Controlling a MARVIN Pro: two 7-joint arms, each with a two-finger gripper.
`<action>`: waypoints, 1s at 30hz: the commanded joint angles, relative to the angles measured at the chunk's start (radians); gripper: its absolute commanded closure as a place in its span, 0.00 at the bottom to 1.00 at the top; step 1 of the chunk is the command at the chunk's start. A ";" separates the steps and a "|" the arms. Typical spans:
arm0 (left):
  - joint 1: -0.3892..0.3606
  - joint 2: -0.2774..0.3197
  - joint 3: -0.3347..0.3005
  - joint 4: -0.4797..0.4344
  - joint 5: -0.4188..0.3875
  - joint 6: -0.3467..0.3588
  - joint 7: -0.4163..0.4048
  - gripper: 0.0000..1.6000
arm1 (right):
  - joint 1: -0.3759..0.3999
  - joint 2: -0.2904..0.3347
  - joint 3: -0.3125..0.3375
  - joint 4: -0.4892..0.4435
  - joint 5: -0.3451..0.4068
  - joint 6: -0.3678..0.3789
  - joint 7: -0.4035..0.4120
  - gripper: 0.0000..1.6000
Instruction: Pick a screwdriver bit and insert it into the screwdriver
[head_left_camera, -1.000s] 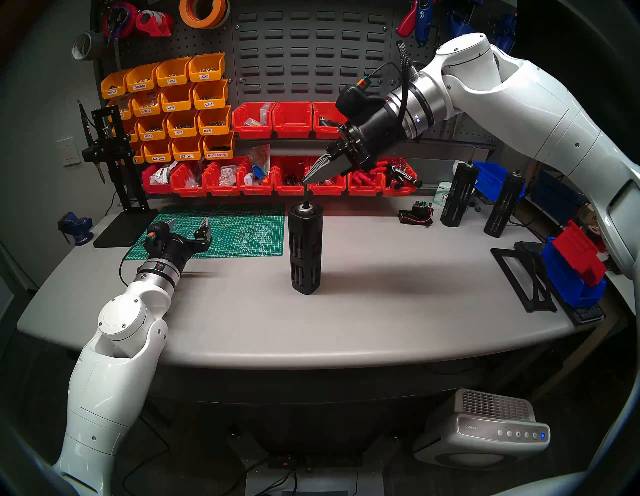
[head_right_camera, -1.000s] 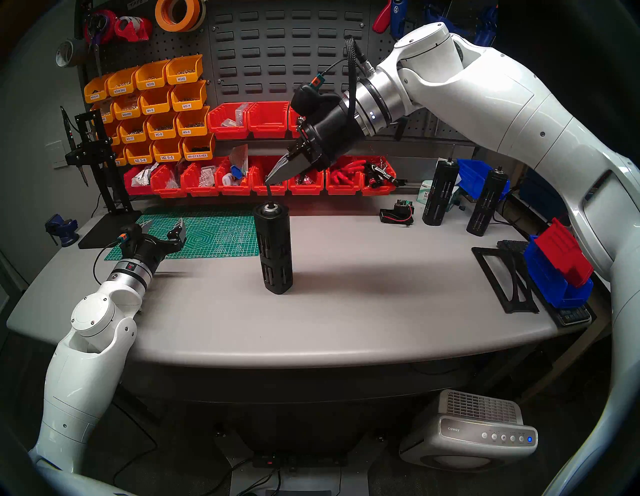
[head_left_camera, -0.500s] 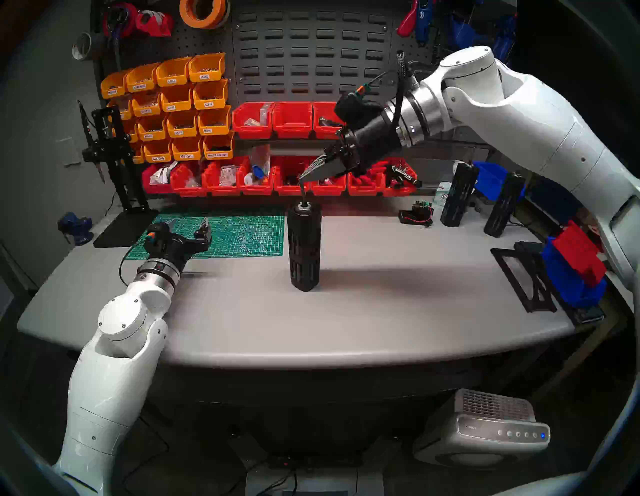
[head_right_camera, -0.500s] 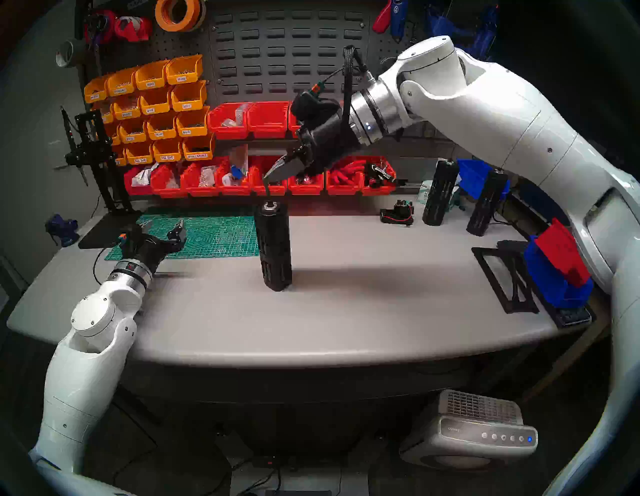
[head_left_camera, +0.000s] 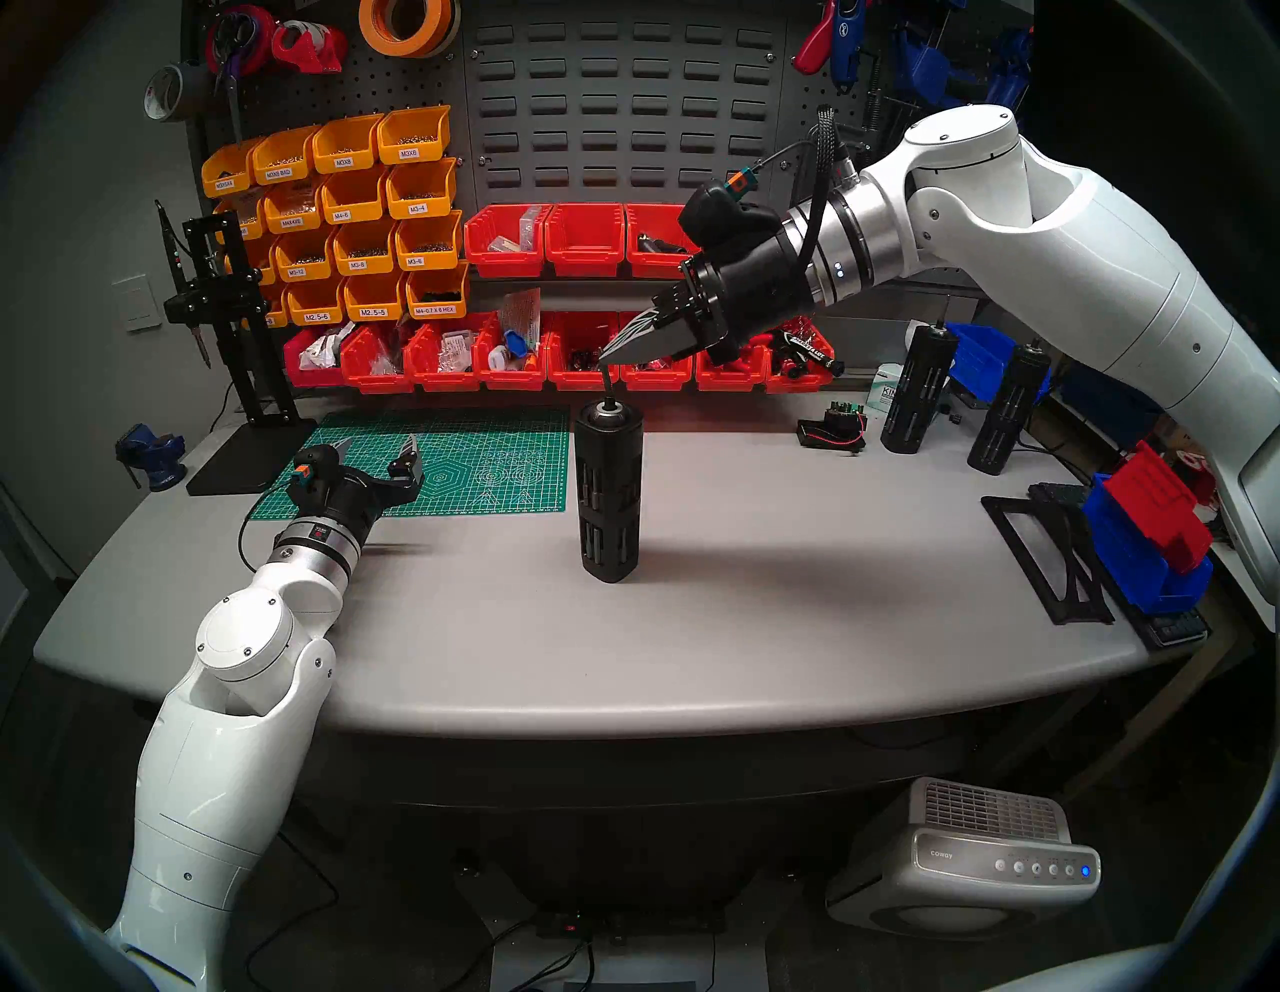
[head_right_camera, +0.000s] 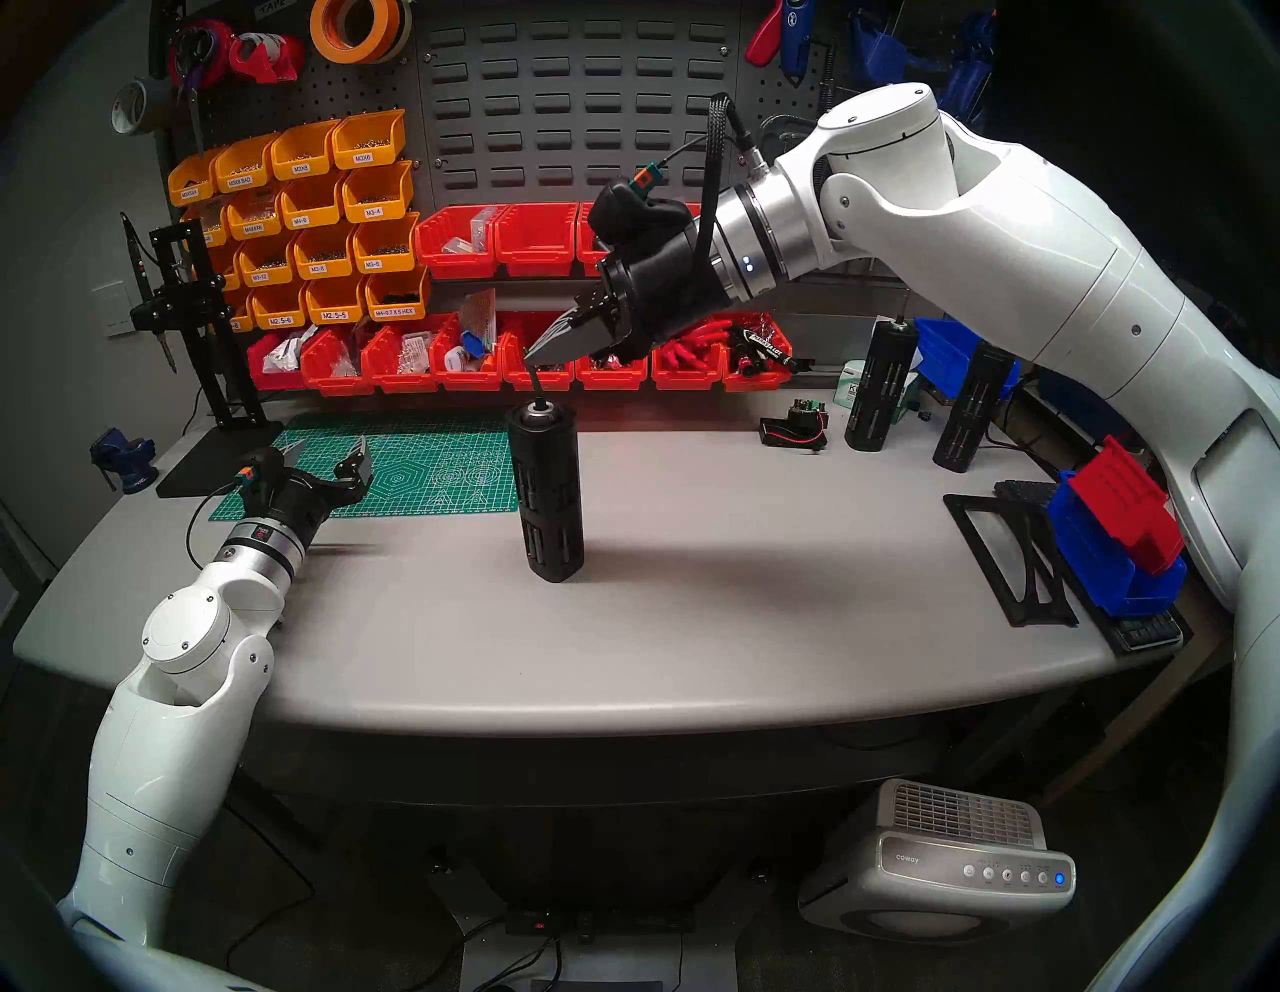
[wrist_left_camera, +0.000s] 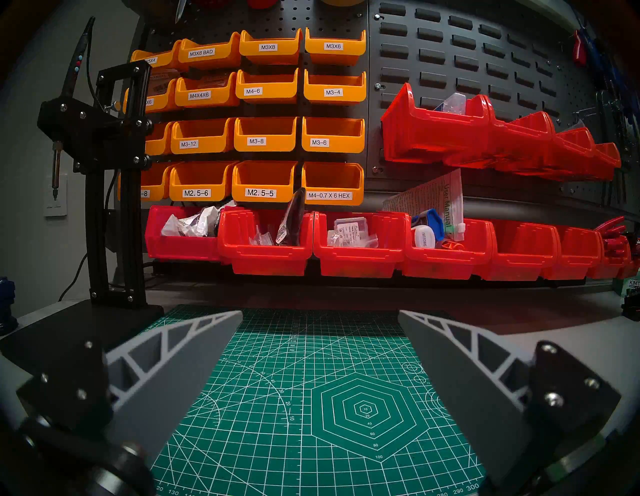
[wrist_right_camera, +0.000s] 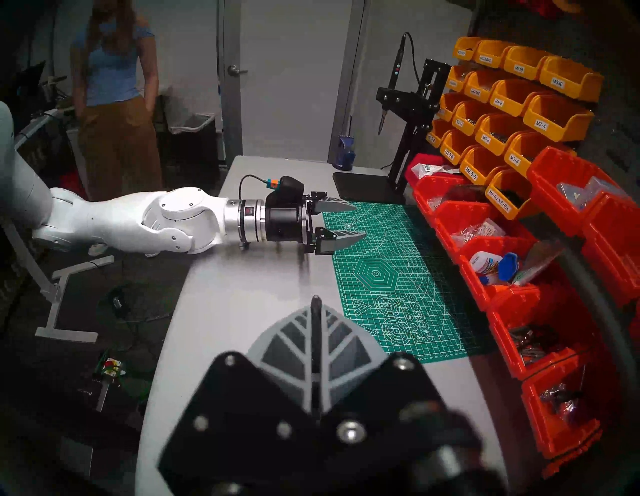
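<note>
The screwdriver (head_left_camera: 609, 492) (head_right_camera: 547, 492), a tall black slotted cylinder, stands upright mid-table. My right gripper (head_left_camera: 606, 357) (head_right_camera: 530, 359) (wrist_right_camera: 315, 308) hangs just above it, shut on the screwdriver bit (head_left_camera: 607, 384) (head_right_camera: 535, 386), a thin dark rod. The rod slants down, and its lower end meets the silver-ringed top socket (head_left_camera: 608, 413). In the right wrist view only the bit's tip (wrist_right_camera: 315, 300) pokes out between the shut fingers, and the screwdriver is hidden. My left gripper (head_left_camera: 377, 450) (head_right_camera: 329, 454) (wrist_left_camera: 320, 313) rests open and empty over the green cutting mat (head_left_camera: 485, 457) (wrist_left_camera: 311, 398).
Two more black cylinders (head_left_camera: 918, 388) (head_left_camera: 1008, 412) stand at the back right. Blue and red bins (head_left_camera: 1150, 547) and a black frame (head_left_camera: 1046, 561) sit at the right edge. Red bins (head_left_camera: 443, 360) line the back, beside a black tool stand (head_left_camera: 228, 332). A person (wrist_right_camera: 114, 86) stands beyond the table's left end.
My right arm's elbow and wrist have dropped and swung right, so the gripper lies flatter. It stays shut on the bit at the socket. The left arm has not moved.
</note>
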 joint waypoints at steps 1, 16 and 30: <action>-0.024 0.000 -0.010 -0.029 -0.001 -0.019 -0.001 0.00 | 0.011 0.049 0.033 -0.016 0.023 0.000 -0.025 1.00; -0.024 0.000 -0.010 -0.029 0.000 -0.019 -0.001 0.00 | -0.005 0.031 0.034 0.003 0.063 -0.006 -0.075 1.00; -0.024 0.000 -0.010 -0.029 0.000 -0.019 -0.001 0.00 | 0.013 -0.014 0.016 0.054 0.071 0.001 -0.021 1.00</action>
